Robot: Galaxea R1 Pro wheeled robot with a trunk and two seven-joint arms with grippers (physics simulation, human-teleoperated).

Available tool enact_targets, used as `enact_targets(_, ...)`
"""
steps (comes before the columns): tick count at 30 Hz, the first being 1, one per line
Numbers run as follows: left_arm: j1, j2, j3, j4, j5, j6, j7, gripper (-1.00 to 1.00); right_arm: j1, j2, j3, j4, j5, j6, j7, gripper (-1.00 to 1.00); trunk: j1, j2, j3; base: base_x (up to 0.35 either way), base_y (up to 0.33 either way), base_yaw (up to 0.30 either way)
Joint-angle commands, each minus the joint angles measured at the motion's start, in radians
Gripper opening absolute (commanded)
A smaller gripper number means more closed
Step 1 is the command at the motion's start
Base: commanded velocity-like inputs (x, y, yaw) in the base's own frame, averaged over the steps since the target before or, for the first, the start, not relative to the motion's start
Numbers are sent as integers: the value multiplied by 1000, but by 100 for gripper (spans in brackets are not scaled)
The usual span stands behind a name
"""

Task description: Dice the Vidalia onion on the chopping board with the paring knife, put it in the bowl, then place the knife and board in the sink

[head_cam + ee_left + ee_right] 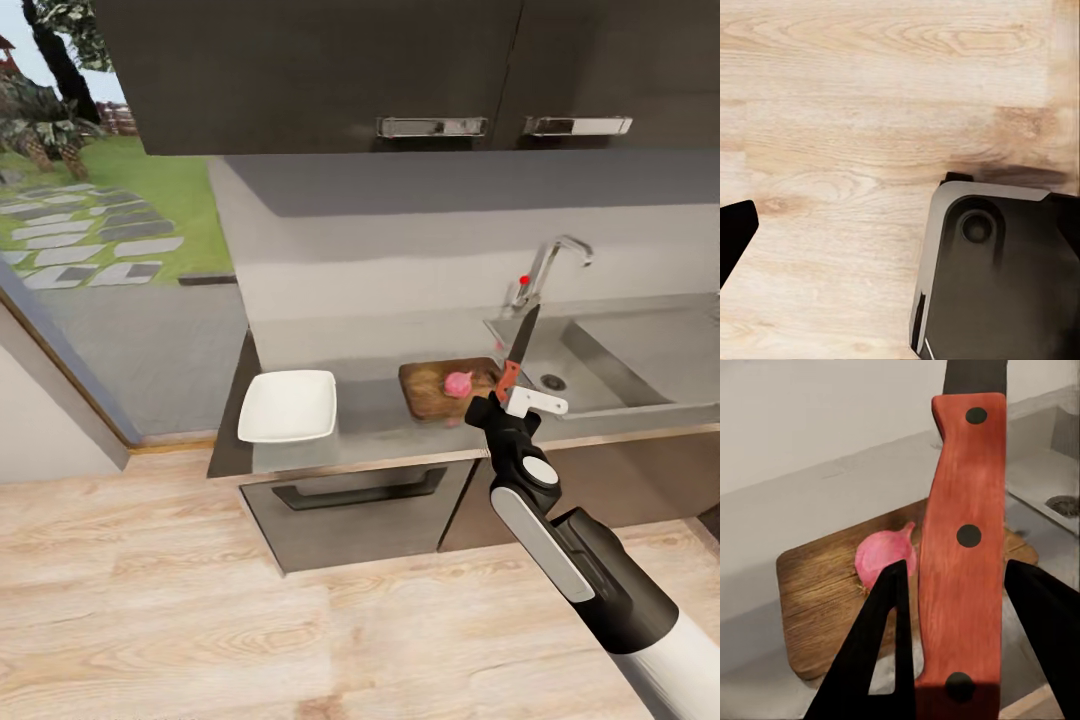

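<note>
Head view, left to right: white square bowl [288,405] sits on the grey countertop [370,415] near its left end, well apart from the chopping board [432,392], which lies on the counter just left of the sink [590,360]. A pink onion [459,382] rests on the board, whole as far as I can tell. Right gripper [510,398] is raised in front of the board's right edge, fingers pinching the paring knife [516,362] by its reddish-brown handle, dark blade pointing up and away toward the chrome tap [545,268]. Sink basin has a round drain [553,381]. Dark wall cabinets [330,70] hang above; light wood floor [200,620] lies in front of the base units. Right wrist view: knife handle [964,562] with three dark rivets clamped between the two black fingers [881,637], onion [886,557] and board [832,607] behind. Left wrist view: plank floor [855,112], a dark part of the robot [997,277], and a black fingertip [735,229] at the edge; cannot tell whether the left fingers are spread or together.
</note>
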Motion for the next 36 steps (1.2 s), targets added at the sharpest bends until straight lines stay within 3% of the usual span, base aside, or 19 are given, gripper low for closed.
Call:
enact_targets(1, 1, 1, -4, -2, 5, -2, 6, 100, -1, -1, 2, -2, -2, 7, -7, -100, 1, -2, -2, 0, -305, 10)
enact_targets(17, 0, 1, -4, 5, 5, -2, 6, 100, -1, -3, 3, -1, 1, 18, -8, -100, 1, -2, -2, 0, -287, 156)
enact_targets(19, 0, 1, -4, 10, 5, -2, 6, 100, -1, -2, 5, -1, 67, 102, -9, -100, 1, -2, -2, 0, -46, 8)
enact_targets(22, 0, 1, -4, 12, 5, -2, 6, 100, -1, 12, 5, -1, 213, 221, -15, -100, 1, -2, -2, 0, -16, 3)
enact_targets(24, 0, 1, -4, 13, 5, -2, 6, 100, -1, 39, 4, 0, 296, 271, -34, -100, 1, -2, -2, 0, -5, 1)
enact_targets(26, 0, 1, -4, 13, 5, -2, 6, 100, -1, 67, 4, 0, 350, 311, -63, -100, 1, -2, -2, 0, -2, 0)
enact_targets(30, 0, 1, -4, 13, 5, -2, 6, 100, 0, 89, 42, 1, 390, 393, -103, -100, 1, -2, -2, 0, 0, 0)
enact_targets(36, 0, 1, -4, 13, 5, -2, 6, 100, 0, 92, 186, 8, 399, 462, -159, -100, 1, -2, -2, 0, 0, 0)
